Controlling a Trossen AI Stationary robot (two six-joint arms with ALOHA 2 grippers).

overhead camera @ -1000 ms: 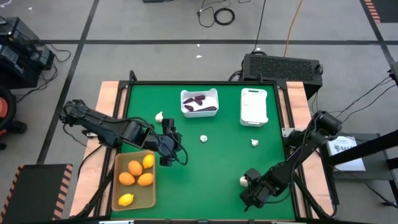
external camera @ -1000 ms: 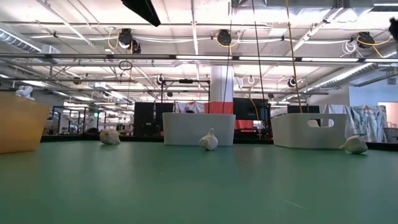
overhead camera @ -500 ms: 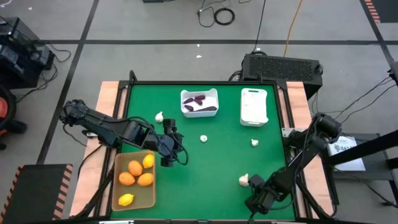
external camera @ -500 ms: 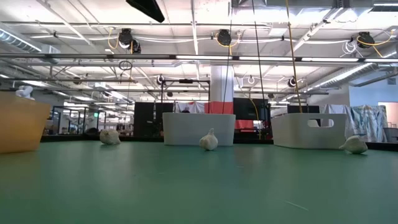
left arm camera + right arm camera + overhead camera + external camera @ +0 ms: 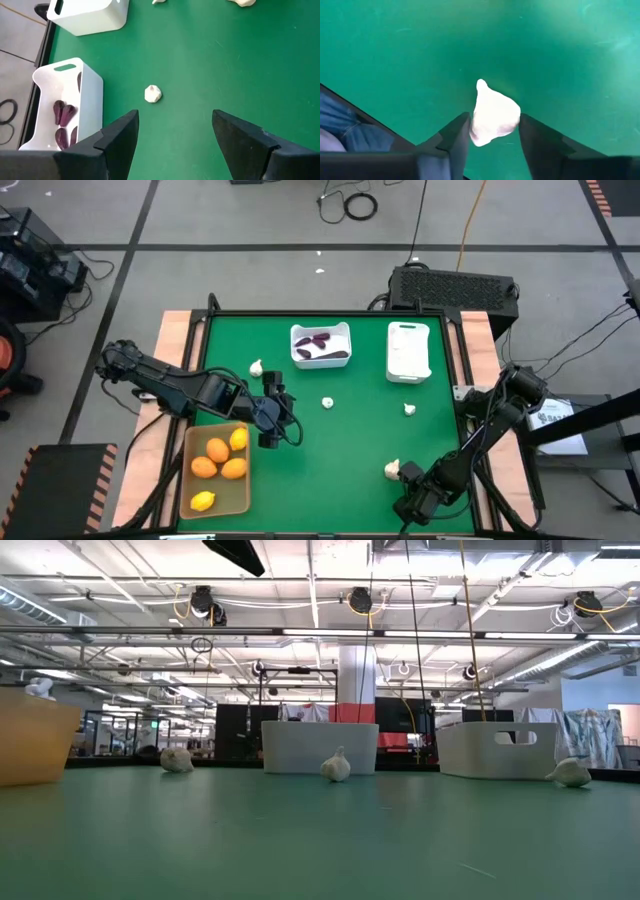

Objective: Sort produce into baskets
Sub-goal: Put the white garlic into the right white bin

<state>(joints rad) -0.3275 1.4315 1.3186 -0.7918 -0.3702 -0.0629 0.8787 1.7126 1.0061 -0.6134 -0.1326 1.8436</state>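
My right gripper [image 5: 398, 472] is low at the near right of the table, part open around a white garlic bulb [image 5: 492, 116]. My left gripper [image 5: 284, 418] hovers open and empty beside the tan tray [image 5: 238, 498], which holds orange and yellow fruits [image 5: 218, 458]. A second garlic bulb [image 5: 152, 93] lies on the green table ahead of the left fingers. More bulbs lie at the far left [image 5: 256, 367] and at the right [image 5: 409, 409]. The squarish white bin [image 5: 321, 332] holds dark purple pieces [image 5: 62, 112]. The narrower white bin [image 5: 408, 350] stands to its right. My right gripper has the garlic bulb between its two fingers, one on each side of the bulb's wide lower part [image 5: 479, 131]. The bulb's pointed tip [image 5: 481, 84] sticks out ahead of the fingers. I cannot tell whether the bulb rests on the table.
In the low view the three free bulbs [image 5: 177, 759] [image 5: 336, 766] [image 5: 571, 773] sit in a row before the two white bins [image 5: 320, 747] [image 5: 497, 749]. The near middle of the green table [image 5: 330, 470] is bare.
My right arm has shifted a little toward the table's near edge, and its gripper stays at the garlic bulb, which keeps its place.
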